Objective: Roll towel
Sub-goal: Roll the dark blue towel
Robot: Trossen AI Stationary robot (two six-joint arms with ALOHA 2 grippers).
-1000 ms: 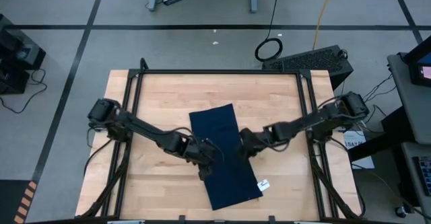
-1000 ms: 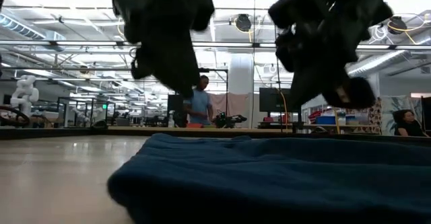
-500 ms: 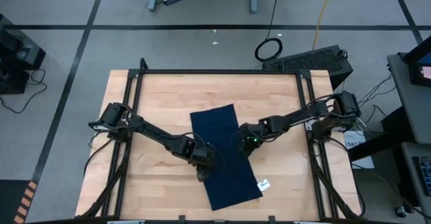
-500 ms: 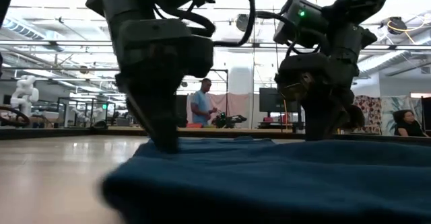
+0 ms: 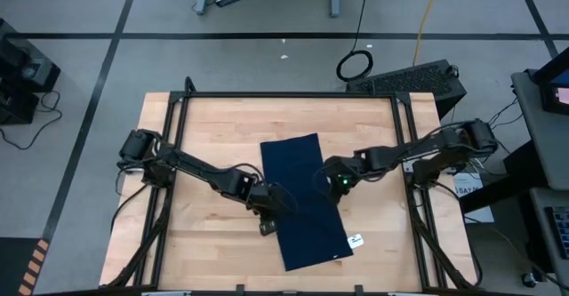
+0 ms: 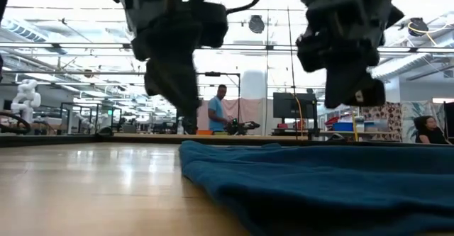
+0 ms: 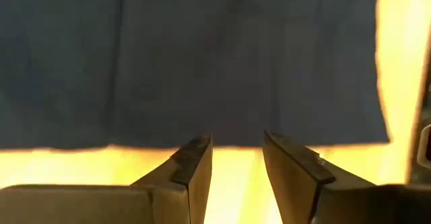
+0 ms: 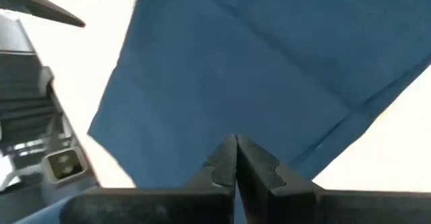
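The dark navy towel (image 5: 307, 198) lies spread flat on the wooden table (image 5: 204, 127), slanting from the far middle toward the near right, with its white tag (image 5: 356, 240) at the near right corner. My left gripper (image 5: 269, 214) hovers open just off the towel's left long edge (image 7: 135, 146), with only bare table showing between its fingers (image 7: 236, 146). My right gripper (image 5: 327, 182) is shut and hangs over the towel's right half (image 8: 236, 69). In the low view both the left gripper (image 6: 186, 122) and the right gripper (image 6: 355, 98) stand clear above the cloth (image 6: 319, 179).
Black frame rails (image 5: 178, 118) run along the table's left, far and right sides. Bare wood (image 5: 204, 243) lies left of the towel. Beyond the far edge, a person (image 6: 216, 112) stands in the room, and another person sits at the right (image 6: 429, 130).
Both grippers dipped onto the towel about half a second ago and have risen clear of it again. The towel has slid a little toward the table's right edge. Its near end, which was bunched up, now lies flatter.
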